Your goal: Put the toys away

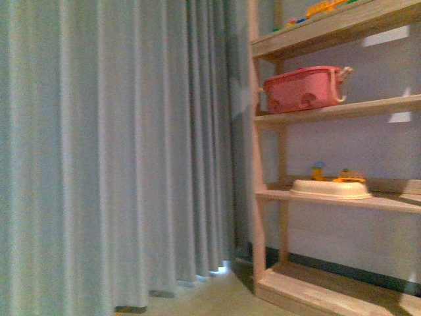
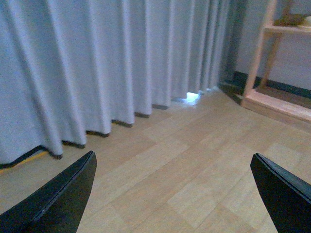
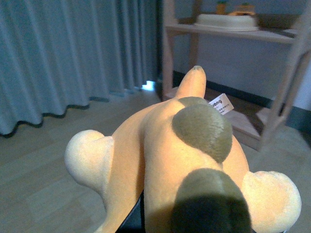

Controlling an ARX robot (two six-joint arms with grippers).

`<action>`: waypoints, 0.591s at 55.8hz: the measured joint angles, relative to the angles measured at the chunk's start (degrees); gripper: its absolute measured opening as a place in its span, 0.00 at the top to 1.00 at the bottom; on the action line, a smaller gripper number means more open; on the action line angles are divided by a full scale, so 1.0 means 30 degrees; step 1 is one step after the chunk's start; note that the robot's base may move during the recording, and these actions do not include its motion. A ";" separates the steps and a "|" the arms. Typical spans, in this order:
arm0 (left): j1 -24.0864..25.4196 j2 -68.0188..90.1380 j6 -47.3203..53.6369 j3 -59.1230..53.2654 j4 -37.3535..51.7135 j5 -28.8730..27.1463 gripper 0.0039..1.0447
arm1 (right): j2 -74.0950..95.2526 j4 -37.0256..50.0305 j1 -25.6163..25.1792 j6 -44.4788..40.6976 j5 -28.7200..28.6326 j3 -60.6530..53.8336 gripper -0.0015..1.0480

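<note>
The orange-yellow plush animal [image 3: 160,145] fills the right wrist view, with olive patches, pale rounded paws and a white tag. My right gripper is shut on it; its fingers are almost wholly hidden under the plush, only a dark sliver showing. It hangs above the wooden floor, facing the wooden shelf [image 3: 228,34]. My left gripper [image 2: 175,194] is open and empty above the floor, its two black fingertips [image 2: 63,194] far apart. Neither arm shows in the front view.
A wooden shelf unit [image 1: 263,197] stands at the right. It holds a pink plastic basket [image 1: 304,89], a cream tray [image 1: 331,189] with small yellow toys, and toys on its top board. Grey curtains [image 1: 112,151] cover the left. Its bottom board [image 1: 329,289] is bare.
</note>
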 joint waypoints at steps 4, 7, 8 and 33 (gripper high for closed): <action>0.0007 0.0000 0.0000 0.0000 0.0000 -0.0007 0.06 | 0.0007 0.0000 0.0000 0.0000 -0.0022 0.0000 0.93; 0.0000 0.0000 0.0007 0.0000 0.0000 -0.0022 0.06 | 0.0000 0.0000 0.0000 0.0000 -0.0051 0.0000 0.93; 0.0007 0.0000 0.0007 0.0000 0.0000 -0.0036 0.06 | 0.0000 0.0000 0.0000 0.0000 -0.0066 0.0000 0.93; 0.0007 0.0007 0.0015 0.0000 -0.0007 -0.0044 0.06 | 0.0000 0.0000 0.0000 -0.0007 -0.0058 0.0000 0.93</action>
